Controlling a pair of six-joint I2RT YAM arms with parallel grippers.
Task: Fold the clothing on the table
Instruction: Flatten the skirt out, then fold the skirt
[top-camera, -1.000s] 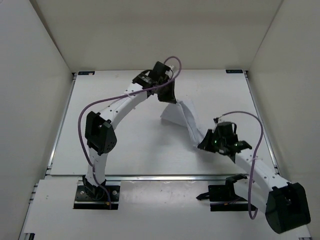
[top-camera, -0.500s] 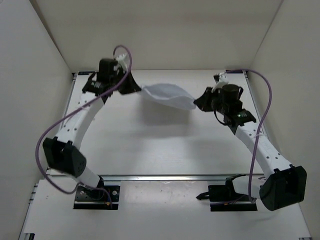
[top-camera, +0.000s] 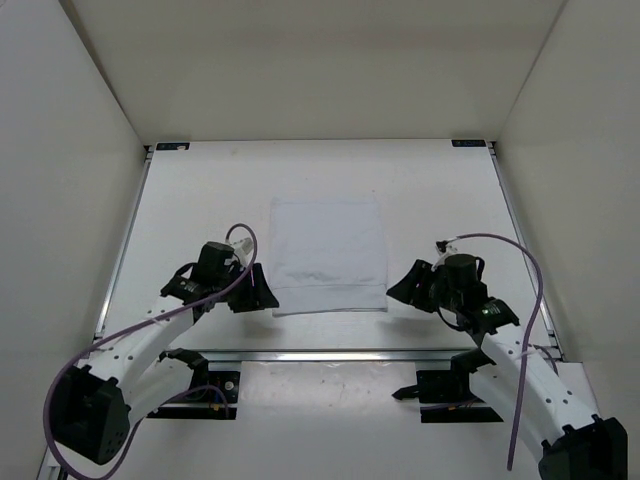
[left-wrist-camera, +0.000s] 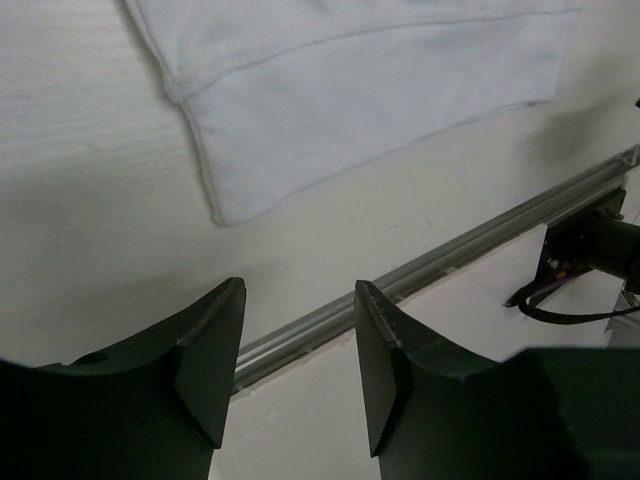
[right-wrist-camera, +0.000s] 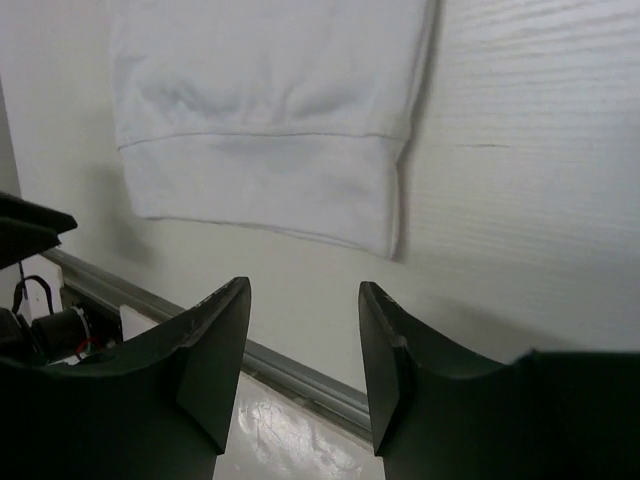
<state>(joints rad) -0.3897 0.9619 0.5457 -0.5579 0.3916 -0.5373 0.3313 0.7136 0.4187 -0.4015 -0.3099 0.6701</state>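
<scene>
Left pincer (top-camera: 262, 296) and right pincer (top-camera: 399, 290) flank the clothing (top-camera: 328, 255).

Bright even overhead light, soft shadows, sharp top view, blurred wrist foregrounds

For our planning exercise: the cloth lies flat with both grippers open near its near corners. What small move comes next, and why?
Probably bring both grippers onto the near corners and close. The clothing lies spread flat on the table; the left gripper and right gripper stand open and empty outside its near edge, so pinching those corners could start a fold toward the far edge.
</scene>
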